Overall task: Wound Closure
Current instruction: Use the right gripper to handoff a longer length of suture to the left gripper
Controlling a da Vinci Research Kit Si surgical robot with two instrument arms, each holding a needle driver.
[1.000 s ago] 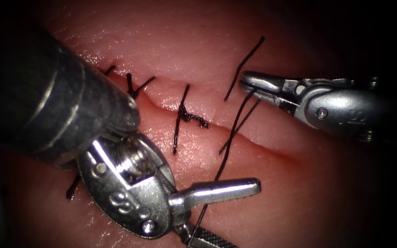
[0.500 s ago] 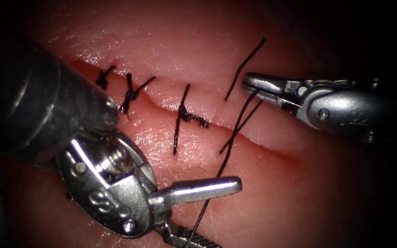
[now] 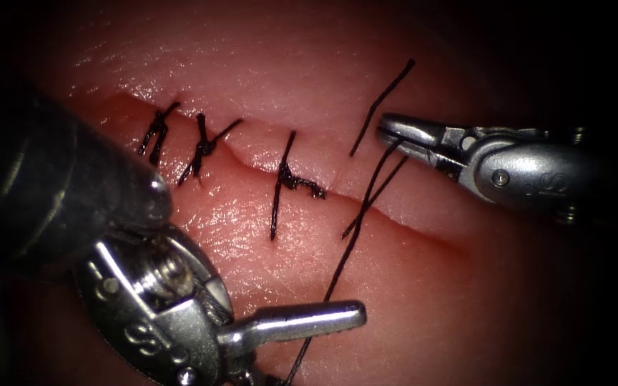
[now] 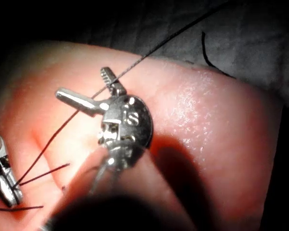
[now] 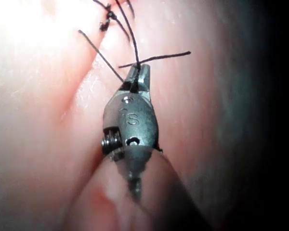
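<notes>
On the tissue, the cut runs from upper left to lower right. My right tool has its jaws shut on the black thread just right of the cut. From there the thread crosses the cut and runs down between the jaws of my left tool, which stand wide open and hold nothing. A short free end sticks up past the right tool. The right tool's tip is also in the left wrist view.
Three tied stitches cross the cut left of the thread. The left tool's thick shaft lies over the tissue at the left. The cut's edges are a deeper pink-red.
My left tool has slid down and to the left along the thread, uncovering the leftmost stitch. The right tool has kept its hold in place.
</notes>
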